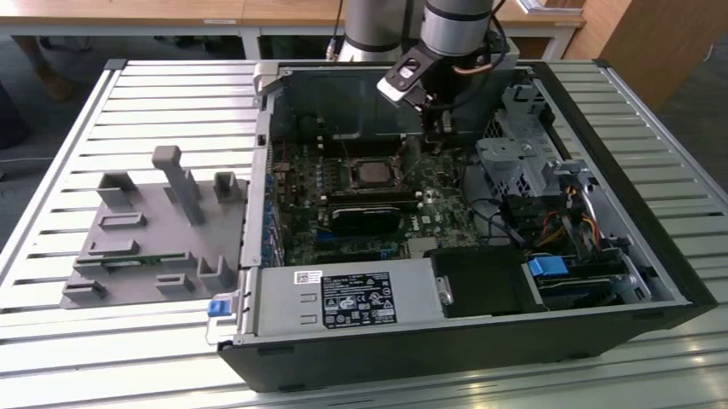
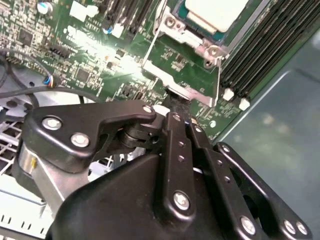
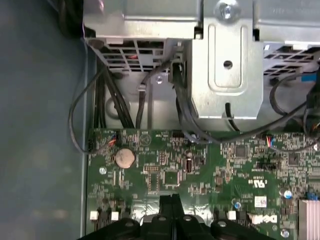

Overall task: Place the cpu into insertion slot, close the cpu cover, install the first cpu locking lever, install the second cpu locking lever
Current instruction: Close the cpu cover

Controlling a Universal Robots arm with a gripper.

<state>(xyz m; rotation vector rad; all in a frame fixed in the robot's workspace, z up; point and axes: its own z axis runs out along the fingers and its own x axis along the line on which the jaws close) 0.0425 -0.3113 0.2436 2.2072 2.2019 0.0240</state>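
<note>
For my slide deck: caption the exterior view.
Gripper inside the open computer case, at the exterior view's right of the insertion slot.

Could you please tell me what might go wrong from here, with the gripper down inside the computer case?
1. The gripper has its shut fingers low over the green circuit board, close to the cpu cover; a slip could scrape small parts there.
2. Black cables hang loose beside the board, near the arm; one might snag.
</note>
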